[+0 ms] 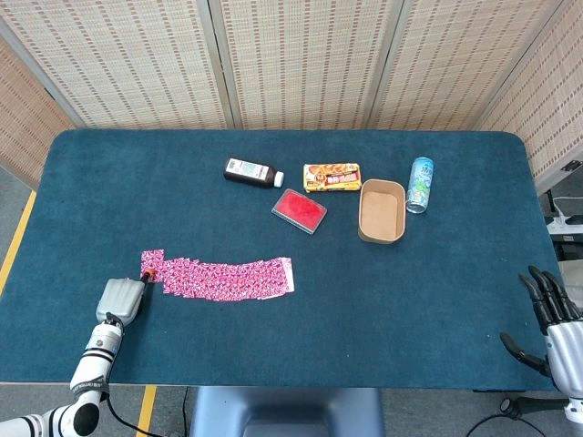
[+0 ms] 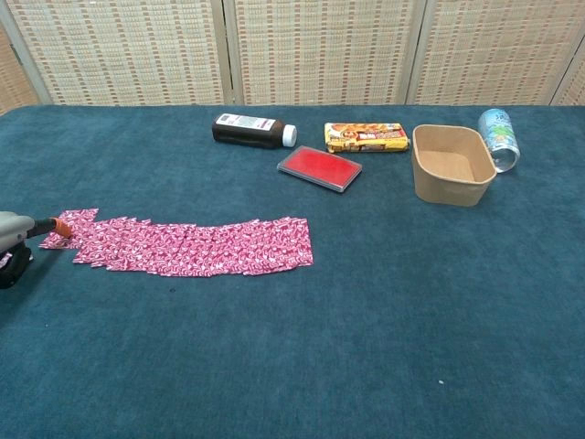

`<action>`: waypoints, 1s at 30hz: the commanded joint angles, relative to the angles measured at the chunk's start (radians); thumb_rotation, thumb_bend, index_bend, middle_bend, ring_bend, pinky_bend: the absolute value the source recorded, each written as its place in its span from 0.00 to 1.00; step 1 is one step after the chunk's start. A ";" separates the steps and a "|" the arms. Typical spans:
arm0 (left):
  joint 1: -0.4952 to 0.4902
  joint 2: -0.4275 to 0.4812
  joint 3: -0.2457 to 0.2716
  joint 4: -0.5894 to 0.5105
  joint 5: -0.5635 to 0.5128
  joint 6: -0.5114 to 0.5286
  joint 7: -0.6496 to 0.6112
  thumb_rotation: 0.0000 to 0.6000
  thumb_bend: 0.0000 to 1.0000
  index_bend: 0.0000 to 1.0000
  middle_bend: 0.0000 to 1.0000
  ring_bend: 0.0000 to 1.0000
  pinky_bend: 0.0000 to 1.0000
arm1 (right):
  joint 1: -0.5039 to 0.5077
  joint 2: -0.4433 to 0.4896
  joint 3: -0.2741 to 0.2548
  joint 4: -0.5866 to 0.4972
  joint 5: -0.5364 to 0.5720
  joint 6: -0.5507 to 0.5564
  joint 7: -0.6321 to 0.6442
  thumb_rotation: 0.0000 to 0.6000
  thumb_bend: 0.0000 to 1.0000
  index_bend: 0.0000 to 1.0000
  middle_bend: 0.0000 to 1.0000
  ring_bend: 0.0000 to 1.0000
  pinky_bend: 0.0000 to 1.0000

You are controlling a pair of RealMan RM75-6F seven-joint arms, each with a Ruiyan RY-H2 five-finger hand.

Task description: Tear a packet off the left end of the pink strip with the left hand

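The pink strip (image 1: 223, 279) of joined packets lies flat on the blue table (image 1: 291, 200), front left; it also shows in the chest view (image 2: 192, 247). My left hand (image 1: 122, 299) sits just off the strip's left end, at the chest view's left edge (image 2: 13, 240). One orange-tipped finger reaches out and touches the strip's end packet (image 2: 75, 222). A sliver of a loose pink packet (image 2: 5, 261) shows under the hand, pinched between thumb and fingers. My right hand (image 1: 549, 320) hangs off the table's front right corner, fingers apart, holding nothing.
At the back of the table lie a dark bottle (image 1: 251, 172), a yellow snack pack (image 1: 332, 177), a red flat box (image 1: 299, 210), a brown paper tub (image 1: 382, 211) and a blue can (image 1: 420, 184). Woven screens stand behind.
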 commanded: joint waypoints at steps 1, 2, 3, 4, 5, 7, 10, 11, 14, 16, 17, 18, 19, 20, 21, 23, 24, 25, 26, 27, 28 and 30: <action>-0.008 -0.011 -0.008 0.027 -0.028 -0.006 0.020 1.00 0.84 0.17 0.77 0.75 0.67 | 0.000 0.000 0.000 0.000 0.000 0.001 0.001 1.00 0.13 0.00 0.00 0.00 0.28; -0.009 -0.014 -0.010 0.036 -0.037 -0.005 0.028 1.00 0.84 0.17 0.77 0.75 0.68 | -0.001 0.000 0.000 0.001 -0.001 0.001 0.001 1.00 0.13 0.00 0.00 0.00 0.28; -0.011 -0.019 -0.012 0.050 -0.048 -0.003 0.039 1.00 0.84 0.17 0.77 0.75 0.68 | -0.001 0.001 0.000 0.000 0.000 0.002 0.002 1.00 0.13 0.00 0.00 0.00 0.28; -0.013 -0.023 -0.014 0.059 -0.057 0.000 0.048 1.00 0.84 0.17 0.77 0.75 0.68 | -0.001 0.001 0.000 0.000 0.000 0.002 0.003 1.00 0.13 0.00 0.00 0.00 0.28; -0.013 -0.026 -0.017 0.067 -0.067 0.003 0.056 1.00 0.84 0.17 0.77 0.75 0.68 | -0.001 0.001 0.000 0.001 0.000 0.002 0.003 1.00 0.13 0.00 0.00 0.00 0.28; -0.015 -0.034 -0.023 0.083 -0.094 0.012 0.078 1.00 0.84 0.17 0.77 0.75 0.68 | 0.000 0.000 0.000 0.000 0.001 0.001 0.002 1.00 0.13 0.00 0.00 0.00 0.28; -0.019 -0.045 -0.033 0.101 -0.142 0.023 0.121 1.00 0.84 0.16 0.77 0.76 0.68 | 0.001 0.001 -0.001 0.000 0.000 -0.002 0.000 1.00 0.13 0.00 0.00 0.00 0.28; -0.020 -0.049 -0.036 0.107 -0.154 0.027 0.133 1.00 0.84 0.16 0.77 0.76 0.68 | 0.001 0.001 -0.001 -0.001 0.000 -0.003 -0.001 1.00 0.13 0.00 0.00 0.00 0.28; -0.021 -0.056 -0.042 0.113 -0.182 0.032 0.152 1.00 0.84 0.15 0.77 0.76 0.69 | 0.001 0.002 -0.002 -0.001 0.000 -0.004 -0.001 1.00 0.13 0.00 0.00 0.00 0.28; -0.021 -0.056 -0.042 0.112 -0.178 0.037 0.150 1.00 0.84 0.15 0.77 0.76 0.69 | 0.001 0.001 -0.001 -0.002 0.001 -0.004 -0.002 1.00 0.13 0.00 0.00 0.00 0.28; -0.021 -0.055 -0.042 0.110 -0.170 0.040 0.144 1.00 0.84 0.14 0.77 0.76 0.69 | 0.001 0.001 -0.001 -0.002 0.001 -0.004 -0.002 1.00 0.13 0.00 0.00 0.00 0.28; -0.019 -0.054 -0.042 0.107 -0.160 0.045 0.135 1.00 0.84 0.13 0.77 0.76 0.69 | 0.001 0.001 -0.001 -0.002 0.001 -0.005 -0.002 1.00 0.13 0.00 0.00 0.00 0.28; -0.017 -0.051 -0.042 0.098 -0.142 0.053 0.120 1.00 0.84 0.12 0.77 0.76 0.69 | 0.002 0.001 -0.001 -0.002 0.001 -0.006 -0.002 1.00 0.13 0.00 0.00 0.00 0.28; -0.014 -0.048 -0.042 0.089 -0.125 0.060 0.106 1.00 0.84 0.11 0.77 0.76 0.69 | 0.002 0.001 -0.002 -0.002 0.001 -0.006 -0.003 1.00 0.13 0.00 0.00 0.00 0.28; -0.012 -0.044 -0.041 0.080 -0.106 0.069 0.092 1.00 0.84 0.10 0.77 0.76 0.69 | 0.002 0.001 -0.002 -0.002 0.001 -0.006 -0.003 1.00 0.13 0.00 0.00 0.00 0.28; -0.006 -0.034 -0.038 0.058 -0.054 0.093 0.057 1.00 0.84 0.09 0.77 0.76 0.69 | 0.002 0.001 -0.002 -0.002 0.001 -0.007 -0.004 1.00 0.13 0.00 0.00 0.00 0.28; -0.002 -0.030 -0.036 0.048 -0.029 0.107 0.042 1.00 0.84 0.08 0.77 0.76 0.69 | 0.002 0.001 -0.002 -0.002 0.001 -0.007 -0.004 1.00 0.13 0.00 0.00 0.00 0.28; 0.002 -0.024 -0.034 0.034 0.004 0.125 0.023 1.00 0.84 0.07 0.77 0.76 0.69 | 0.002 0.001 -0.002 -0.002 0.001 -0.007 -0.004 1.00 0.13 0.00 0.00 0.00 0.28; 0.006 -0.019 -0.032 0.023 0.028 0.137 0.008 1.00 0.84 0.07 0.77 0.76 0.69 | 0.002 0.001 -0.002 -0.002 0.001 -0.007 -0.004 1.00 0.13 0.00 0.00 0.00 0.28; 0.009 -0.014 -0.030 0.011 0.051 0.150 -0.006 1.00 0.84 0.06 0.77 0.76 0.69 | 0.002 0.001 -0.002 -0.003 0.000 -0.007 -0.003 1.00 0.13 0.00 0.00 0.00 0.28; 0.014 -0.006 -0.027 -0.004 0.080 0.165 -0.025 1.00 0.84 0.06 0.77 0.76 0.69 | 0.003 0.001 -0.001 -0.002 0.001 -0.007 -0.004 1.00 0.13 0.00 0.00 0.00 0.28; 0.022 0.008 -0.020 -0.029 0.119 0.181 -0.052 1.00 0.84 0.06 0.77 0.76 0.69 | 0.004 0.001 -0.001 -0.003 0.003 -0.011 -0.005 1.00 0.13 0.00 0.00 0.00 0.28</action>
